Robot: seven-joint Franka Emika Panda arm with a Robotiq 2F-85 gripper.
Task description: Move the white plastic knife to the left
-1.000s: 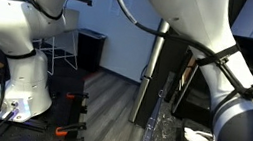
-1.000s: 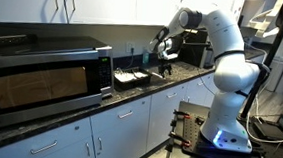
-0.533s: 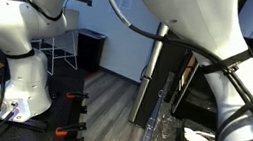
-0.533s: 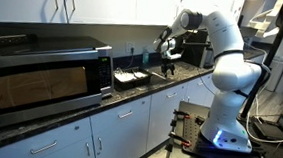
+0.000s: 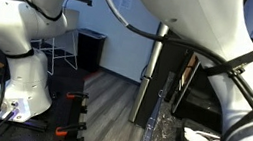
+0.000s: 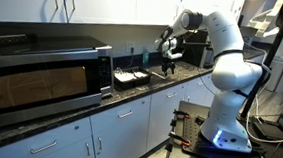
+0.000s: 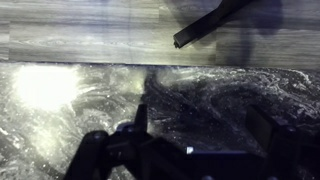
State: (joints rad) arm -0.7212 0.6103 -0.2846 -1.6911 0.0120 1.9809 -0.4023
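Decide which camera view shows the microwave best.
An exterior view shows the microwave whole, front door facing us. The exterior view filled by the robot arm shows only part of it, and the wrist view over the countertop shows none of it.

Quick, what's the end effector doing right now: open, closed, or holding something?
End effector: open, nothing seen in it, above the dark counter.

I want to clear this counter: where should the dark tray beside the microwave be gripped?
Likely the tray by its rim on the side facing away from the microwave, coming down from above: the microwave blocks the other side and white items fill its middle.
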